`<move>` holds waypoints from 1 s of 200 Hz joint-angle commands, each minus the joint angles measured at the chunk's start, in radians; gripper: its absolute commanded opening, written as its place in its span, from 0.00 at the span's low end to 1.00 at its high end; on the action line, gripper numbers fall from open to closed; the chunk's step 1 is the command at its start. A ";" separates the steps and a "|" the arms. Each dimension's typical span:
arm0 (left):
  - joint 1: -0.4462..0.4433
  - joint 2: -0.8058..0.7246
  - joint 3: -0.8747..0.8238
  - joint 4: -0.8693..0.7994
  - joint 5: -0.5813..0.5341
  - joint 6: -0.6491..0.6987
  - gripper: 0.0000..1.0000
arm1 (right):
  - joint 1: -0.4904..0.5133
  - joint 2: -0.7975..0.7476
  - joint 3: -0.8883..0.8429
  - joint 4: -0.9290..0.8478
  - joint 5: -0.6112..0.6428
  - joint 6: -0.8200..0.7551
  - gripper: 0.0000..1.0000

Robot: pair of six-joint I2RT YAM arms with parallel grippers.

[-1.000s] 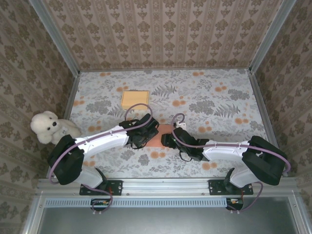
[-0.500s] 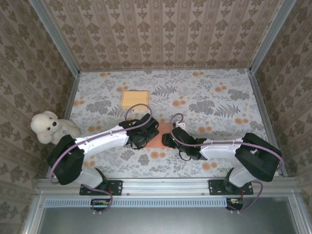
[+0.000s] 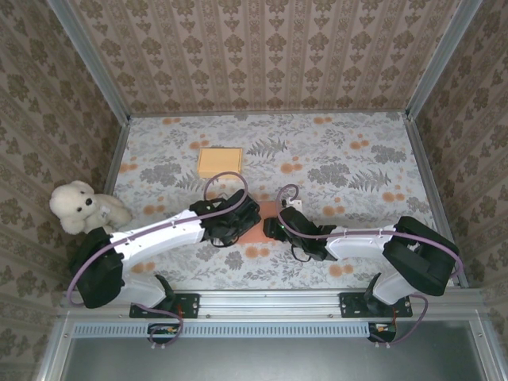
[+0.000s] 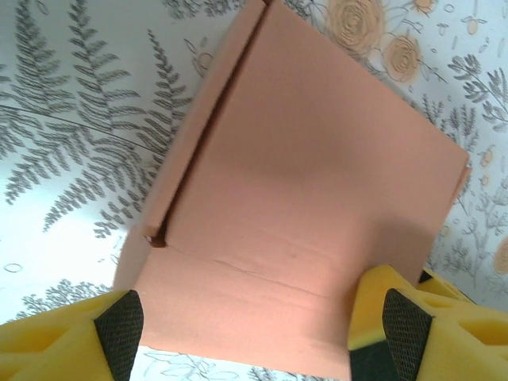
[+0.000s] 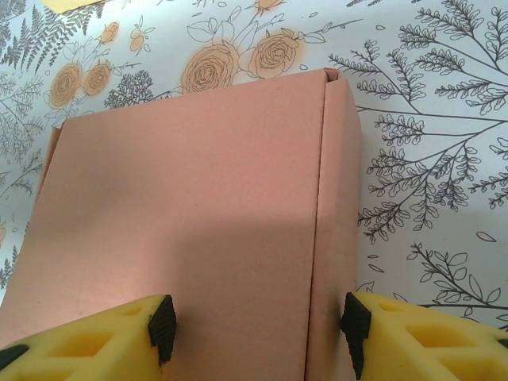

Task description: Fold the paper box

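Observation:
The paper box [image 3: 257, 231] is a flat salmon-pink carton lying on the floral table between my two grippers. Its lid is down, with a narrow side panel along one edge. In the left wrist view, the left gripper [image 4: 262, 335] stands open and wide across the box [image 4: 317, 159] at its near edge, one black pad at each side. The right gripper [image 5: 259, 329] is open over the box [image 5: 190, 198]; one pad sits above the lid and the other at the side panel's outer edge. From above, the left gripper [image 3: 236, 217] and right gripper [image 3: 278, 228] meet over the box.
A small tan closed box [image 3: 220, 162] lies farther back on the table. A white teddy bear [image 3: 79, 206] sits at the left edge beside the left arm. Patterned walls enclose the table on three sides.
The right gripper stayed over the box and its jaws narrowed a little. The left arm rose a little and its gripper shifted slightly over the box's left end.

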 commanded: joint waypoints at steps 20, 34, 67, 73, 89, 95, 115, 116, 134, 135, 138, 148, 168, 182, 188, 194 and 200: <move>0.019 -0.061 -0.102 0.006 -0.049 0.029 0.84 | -0.004 -0.022 0.003 -0.019 -0.002 0.013 0.61; 0.019 -0.075 -0.129 0.050 -0.041 0.018 0.85 | -0.003 -0.017 0.004 -0.017 -0.005 0.014 0.61; 0.002 -0.064 -0.126 0.093 -0.049 0.008 0.86 | -0.003 -0.009 0.003 -0.007 -0.011 0.015 0.61; 0.000 -0.056 -0.125 0.099 -0.051 0.006 0.86 | -0.002 -0.009 0.003 -0.005 -0.010 0.017 0.61; 0.001 -0.030 -0.126 0.119 -0.050 0.004 0.85 | -0.003 -0.009 0.002 -0.002 -0.011 0.016 0.61; 0.000 -0.020 -0.127 0.124 -0.051 0.003 0.85 | -0.004 -0.008 0.001 -0.001 -0.013 0.016 0.61; -0.003 0.002 -0.133 0.136 -0.047 -0.017 0.84 | -0.003 -0.006 0.001 0.004 -0.018 0.018 0.61; -0.004 0.002 -0.133 0.137 -0.046 -0.018 0.84 | -0.003 -0.006 0.001 0.004 -0.018 0.018 0.61; -0.021 0.008 -0.128 0.145 -0.046 -0.039 0.84 | -0.003 -0.004 0.000 0.007 -0.017 0.017 0.61; -0.022 0.007 -0.127 0.143 -0.047 -0.040 0.84 | -0.003 -0.004 0.000 0.008 -0.017 0.017 0.61; -0.026 0.010 -0.125 0.140 -0.048 -0.042 0.84 | -0.003 -0.003 0.000 0.008 -0.018 0.019 0.61; -0.041 0.011 -0.110 0.129 -0.056 -0.050 0.84 | -0.003 -0.001 -0.002 0.012 -0.017 0.020 0.61; -0.071 0.016 -0.078 0.107 -0.074 -0.062 0.84 | -0.003 0.001 -0.006 0.020 -0.018 0.025 0.61; -0.086 0.023 -0.069 0.109 -0.080 -0.067 0.83 | -0.003 0.004 -0.009 0.027 -0.017 0.028 0.61; -0.090 0.025 -0.071 0.114 -0.080 -0.066 0.82 | -0.003 0.005 -0.009 0.029 -0.019 0.030 0.61; -0.091 0.029 -0.071 0.119 -0.080 -0.068 0.82 | -0.003 0.006 -0.012 0.031 -0.021 0.031 0.61; -0.091 0.031 -0.073 0.120 -0.080 -0.068 0.81 | -0.003 0.007 -0.011 0.032 -0.022 0.031 0.61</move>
